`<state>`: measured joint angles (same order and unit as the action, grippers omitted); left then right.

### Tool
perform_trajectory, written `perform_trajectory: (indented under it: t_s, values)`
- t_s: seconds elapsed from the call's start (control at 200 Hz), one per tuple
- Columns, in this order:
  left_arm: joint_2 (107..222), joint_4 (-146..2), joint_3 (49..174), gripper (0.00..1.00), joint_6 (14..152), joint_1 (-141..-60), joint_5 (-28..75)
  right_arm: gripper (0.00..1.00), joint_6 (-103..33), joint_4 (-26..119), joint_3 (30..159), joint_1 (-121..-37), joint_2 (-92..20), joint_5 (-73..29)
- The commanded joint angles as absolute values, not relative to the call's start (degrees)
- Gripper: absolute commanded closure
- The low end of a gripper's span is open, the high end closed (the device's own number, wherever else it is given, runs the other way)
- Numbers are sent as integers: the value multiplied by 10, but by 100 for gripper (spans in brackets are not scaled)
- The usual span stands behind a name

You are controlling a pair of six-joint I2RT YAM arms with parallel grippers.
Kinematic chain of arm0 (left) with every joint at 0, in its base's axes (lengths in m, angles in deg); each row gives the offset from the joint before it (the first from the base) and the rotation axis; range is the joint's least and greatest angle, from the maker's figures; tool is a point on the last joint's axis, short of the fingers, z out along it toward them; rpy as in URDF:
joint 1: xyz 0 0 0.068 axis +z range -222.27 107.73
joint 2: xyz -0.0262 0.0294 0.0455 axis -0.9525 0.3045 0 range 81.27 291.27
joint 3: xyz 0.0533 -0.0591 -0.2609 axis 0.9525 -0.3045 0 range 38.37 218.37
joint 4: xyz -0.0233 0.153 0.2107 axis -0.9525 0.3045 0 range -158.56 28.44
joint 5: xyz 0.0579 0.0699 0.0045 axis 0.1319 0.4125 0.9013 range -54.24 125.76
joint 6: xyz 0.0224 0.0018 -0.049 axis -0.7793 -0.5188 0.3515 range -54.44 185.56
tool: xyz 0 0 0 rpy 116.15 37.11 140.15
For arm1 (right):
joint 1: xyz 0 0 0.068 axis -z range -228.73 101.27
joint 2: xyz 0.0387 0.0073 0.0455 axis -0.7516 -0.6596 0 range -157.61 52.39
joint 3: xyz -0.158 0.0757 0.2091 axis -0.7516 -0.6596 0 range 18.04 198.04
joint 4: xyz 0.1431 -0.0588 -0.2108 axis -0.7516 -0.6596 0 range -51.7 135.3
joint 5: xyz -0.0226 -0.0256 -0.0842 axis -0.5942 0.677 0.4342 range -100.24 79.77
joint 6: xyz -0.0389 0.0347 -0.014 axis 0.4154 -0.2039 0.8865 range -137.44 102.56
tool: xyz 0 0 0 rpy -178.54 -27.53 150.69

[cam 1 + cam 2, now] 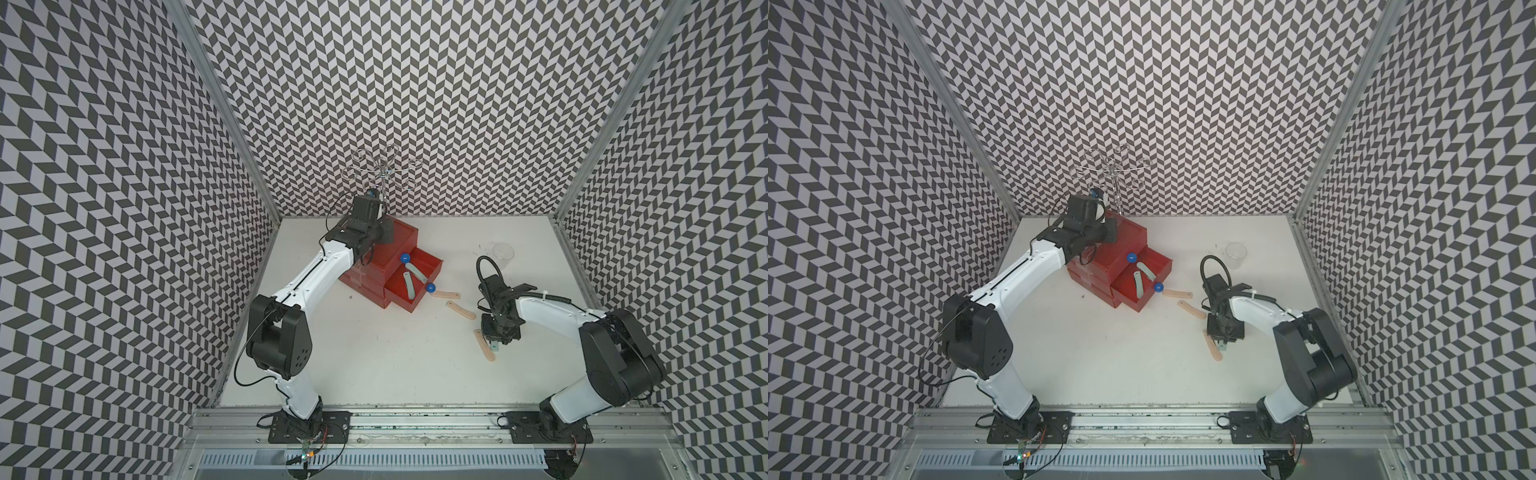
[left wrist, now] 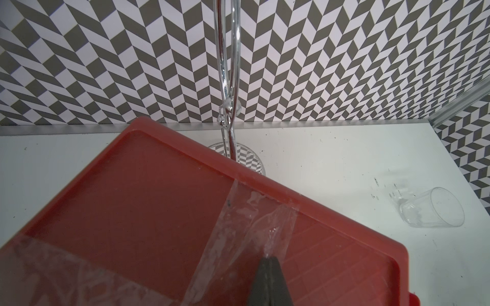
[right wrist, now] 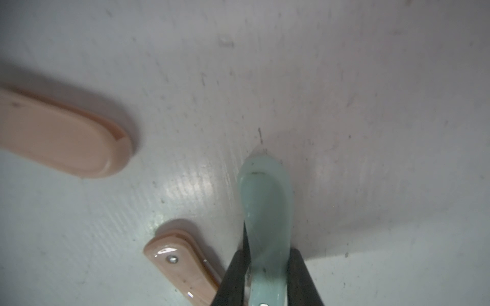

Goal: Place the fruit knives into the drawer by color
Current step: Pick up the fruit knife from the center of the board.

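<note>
The right gripper is clamped on the pale teal knife, which pokes out at 6 o'clock in a top view. The peach-pink knife is just beside it at 9. The left gripper is pinched together.

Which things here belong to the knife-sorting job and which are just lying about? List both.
Job: red drawer cabinet; two grey-green knives in its open drawer; three peach knives on the table; teal knife in the right gripper.
Lying about: clear cup; wire rack behind the cabinet.
</note>
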<state>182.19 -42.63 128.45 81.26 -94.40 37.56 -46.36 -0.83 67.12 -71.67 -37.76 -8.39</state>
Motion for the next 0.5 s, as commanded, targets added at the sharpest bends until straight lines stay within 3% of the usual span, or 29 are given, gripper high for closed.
perform_trajectory:
  t_s: [0.0, 0.496]
  values:
    - [1874, -278, 1244, 100, 811, -945, 372, 86, -460, 7, 692, -713, -384, -79]
    - [1873, -277, 1244, 100, 811, -943, 373, 86, -450, -13, 735, -711, -378, -74]
